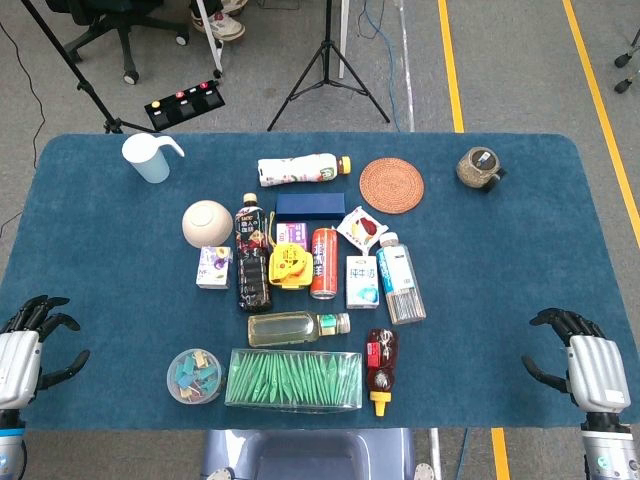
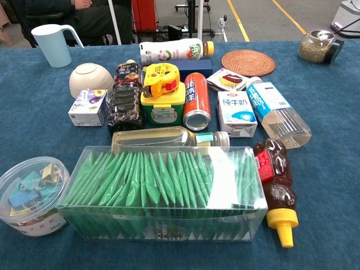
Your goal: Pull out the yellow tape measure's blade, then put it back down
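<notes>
Sitting atop a yellow-lidded box (image 2: pixel 163 108), the yellow tape measure (image 1: pixel 289 264) lies well apart from the left hand (image 1: pixel 28 345) and right hand (image 1: pixel 580 362), both empty with fingers spread at the table's near corners.

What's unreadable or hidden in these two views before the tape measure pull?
- Yellow tape measure: blade tab too small to find in either view.
- Yellow container under it: mostly covered in head view.
- Left hand and right hand: outside chest view; forearms cut off by the head view's bottom edge.
</notes>
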`<act>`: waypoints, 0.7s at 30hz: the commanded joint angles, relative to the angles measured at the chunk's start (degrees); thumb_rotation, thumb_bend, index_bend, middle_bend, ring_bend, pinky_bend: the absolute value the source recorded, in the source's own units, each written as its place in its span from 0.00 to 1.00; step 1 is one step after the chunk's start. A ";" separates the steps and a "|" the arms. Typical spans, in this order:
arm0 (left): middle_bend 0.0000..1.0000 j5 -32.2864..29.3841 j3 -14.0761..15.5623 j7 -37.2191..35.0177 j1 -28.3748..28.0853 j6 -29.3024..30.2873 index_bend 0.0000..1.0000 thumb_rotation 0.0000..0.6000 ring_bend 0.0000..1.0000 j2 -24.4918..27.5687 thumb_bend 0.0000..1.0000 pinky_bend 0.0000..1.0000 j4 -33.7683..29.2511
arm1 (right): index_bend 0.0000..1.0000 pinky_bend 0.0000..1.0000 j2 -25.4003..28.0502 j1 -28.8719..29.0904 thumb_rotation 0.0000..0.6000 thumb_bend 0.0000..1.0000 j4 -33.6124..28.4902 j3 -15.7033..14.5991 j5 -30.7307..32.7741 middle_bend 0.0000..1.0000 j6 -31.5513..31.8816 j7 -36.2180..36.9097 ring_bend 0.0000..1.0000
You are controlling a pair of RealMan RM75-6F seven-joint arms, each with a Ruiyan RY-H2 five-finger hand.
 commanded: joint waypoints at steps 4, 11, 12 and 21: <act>0.24 -0.21 -0.14 -0.07 -0.09 -0.18 0.45 1.00 0.13 -0.43 0.21 0.26 0.44 | 0.35 0.28 -0.36 0.19 1.00 0.23 0.09 0.21 0.05 0.33 0.00 -0.21 0.28; 0.24 0.43 0.19 -0.46 0.22 0.18 0.45 1.00 0.13 -0.44 0.21 0.26 0.46 | 0.34 0.28 -0.23 -0.08 1.00 0.23 0.22 0.12 -0.38 0.33 0.65 0.04 0.28; 0.24 0.49 0.22 -0.51 0.26 0.24 0.45 1.00 0.13 -0.41 0.22 0.26 0.45 | 0.34 0.27 -0.21 -0.14 1.00 0.23 0.20 0.11 -0.42 0.33 0.75 0.07 0.28; 0.24 1.01 0.20 -1.57 0.32 0.37 0.45 1.00 0.13 0.16 0.22 0.26 0.81 | 0.34 0.28 -0.12 -0.69 1.00 0.23 0.10 -0.19 -0.89 0.33 1.53 0.25 0.28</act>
